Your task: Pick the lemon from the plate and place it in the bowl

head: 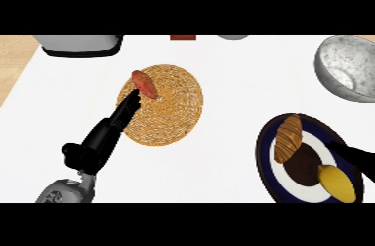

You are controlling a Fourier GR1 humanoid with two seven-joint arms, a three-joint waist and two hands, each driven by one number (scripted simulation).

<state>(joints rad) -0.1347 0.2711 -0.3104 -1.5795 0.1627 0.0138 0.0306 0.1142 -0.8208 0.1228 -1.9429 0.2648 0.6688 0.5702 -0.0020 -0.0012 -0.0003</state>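
The yellow lemon (337, 183) lies at the near right of a dark blue plate (266, 158) with a white ring around a dark brown centre, at the lower right. My right hand (356, 158) comes in from the right edge with straight fingers over the plate, just above and behind the lemon, holding nothing. The grey marbled bowl (344, 66) stands at the far right, apart from the plate. My left hand (99, 143) lies open at the left, fingers stretched onto a woven round mat (172, 108), their tips beside a reddish sweet potato (144, 84).
On the plate there is also a striped brown pastry (288, 137). A grey appliance (77, 44) stands at the far left. A red-brown item (183, 36) and a grey item (233, 36) sit at the far edge.
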